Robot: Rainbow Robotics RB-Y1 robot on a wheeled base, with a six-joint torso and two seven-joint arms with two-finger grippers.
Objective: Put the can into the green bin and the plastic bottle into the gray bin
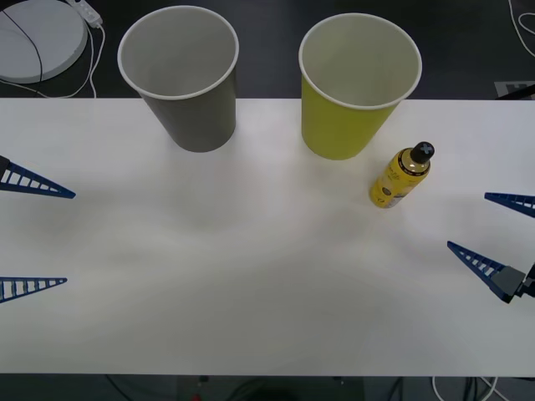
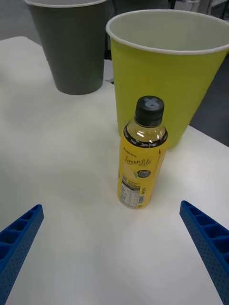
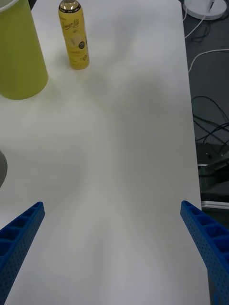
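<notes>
The right gripper (image 1: 493,234) hovers released at the table's (image 1: 251,276) right edge, fingers spread wide, the plastic bottle (image 1: 400,175) standing upright ahead of it with bare tabletop between. Just beyond the bottle stands the green bin (image 1: 355,88) (close beside it, contact unclear), and farther off to that bin's side the gray bin (image 1: 184,79), both near the far edge. The left gripper (image 1: 50,238) waits open at the left edge, a broad white surface before it.
</notes>
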